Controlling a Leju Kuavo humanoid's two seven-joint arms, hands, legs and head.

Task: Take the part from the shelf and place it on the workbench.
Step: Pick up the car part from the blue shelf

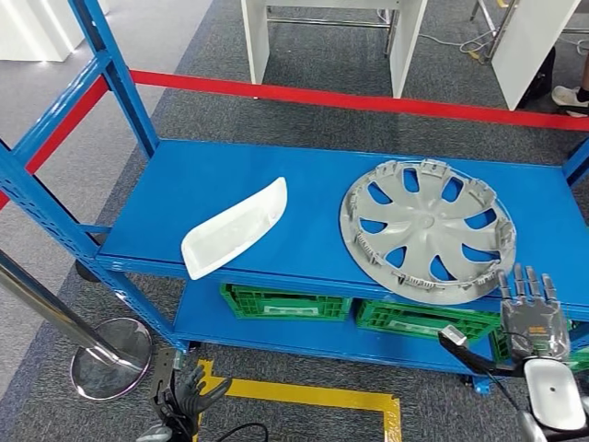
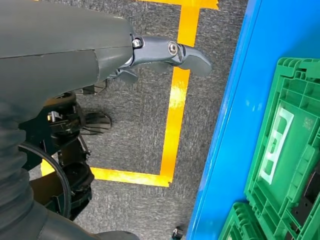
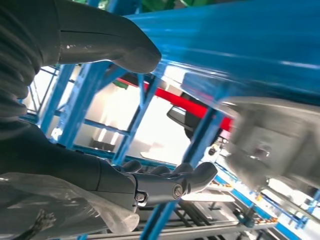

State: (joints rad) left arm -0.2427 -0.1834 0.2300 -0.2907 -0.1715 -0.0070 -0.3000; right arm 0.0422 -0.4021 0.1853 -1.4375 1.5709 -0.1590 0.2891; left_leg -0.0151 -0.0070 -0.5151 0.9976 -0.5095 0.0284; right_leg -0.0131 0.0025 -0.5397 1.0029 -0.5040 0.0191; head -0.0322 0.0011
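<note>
While my head view takes in most of the blue shelf (image 1: 208, 184), the wrist views give only fragments of it. Left wrist view: grey carpet, yellow floor tape (image 2: 175, 100), the shelf's lower deck edge, and green crates (image 2: 290, 150) on that deck. Right wrist view: the shelf's blue front edge from below, with a blurred grey rim of the hubcap (image 3: 275, 140) past my fingertips.

White part (image 1: 235, 228): lies on the upper deck near its front edge, left half. Long axis runs diagonally, the near end at the front edge, the far end pointing toward the back right. Hollow side faces up.

Hubcap (image 1: 427, 228): flat on the right half of the deck, its near rim overhanging the front edge, well apart from the white part.

My right hand (image 1: 531, 313): raised at the front edge, just below the hubcap's near rim, fingers straight and spread, holding nothing. I cannot tell whether the fingertips touch the rim.

My left hand (image 1: 182, 396): hangs low over the carpet by the tape, fingers loosely apart, nothing in it.
</note>
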